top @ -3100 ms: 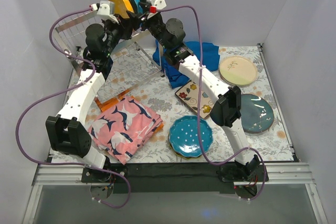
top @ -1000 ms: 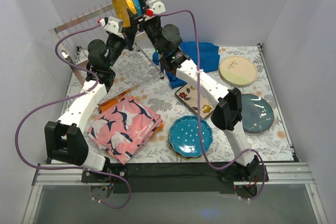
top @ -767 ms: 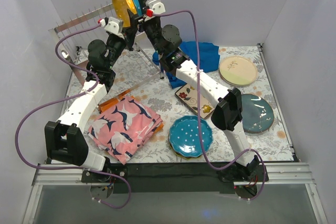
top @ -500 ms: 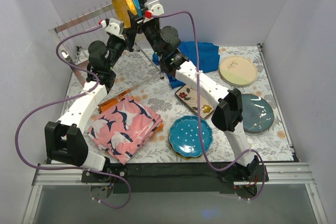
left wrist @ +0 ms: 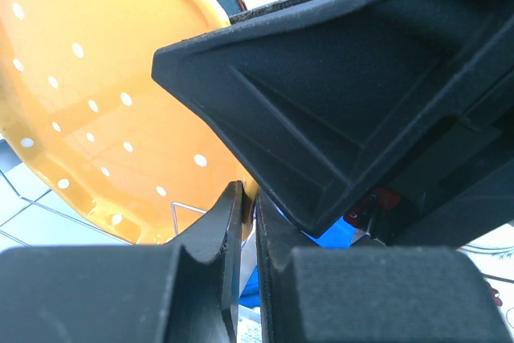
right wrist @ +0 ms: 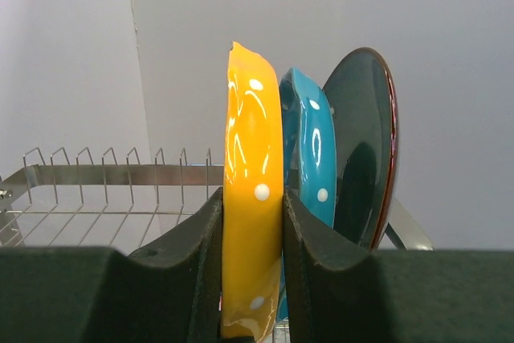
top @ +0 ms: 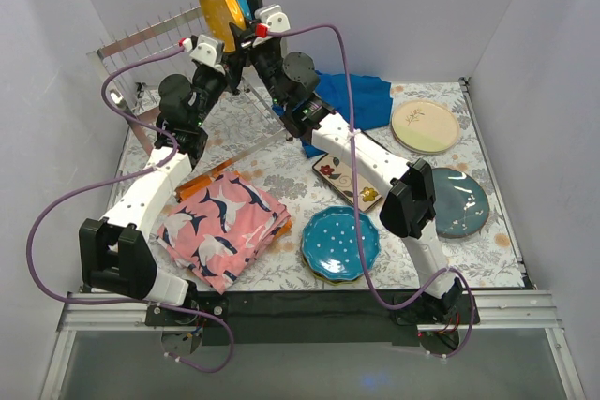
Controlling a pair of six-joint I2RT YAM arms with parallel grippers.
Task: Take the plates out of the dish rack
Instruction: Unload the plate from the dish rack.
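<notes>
Pinching the orange plate (top: 214,5) in the dish rack (top: 155,39), top centre of the overhead view.

Clamped on its lower rim with the right gripper (right wrist: 250,195), one finger against each face. Standing on edge, first in a row ahead of a teal dotted plate (right wrist: 309,146) and a dark teal plate (right wrist: 365,142). Closed to a sliver on the left gripper (left wrist: 247,198), with the orange rim between its fingers. Lying flat toward the right and lower centre: square floral plate (top: 345,178), cream plate (top: 425,125), glossy teal plate (top: 459,201), dotted blue plate (top: 340,243).
</notes>
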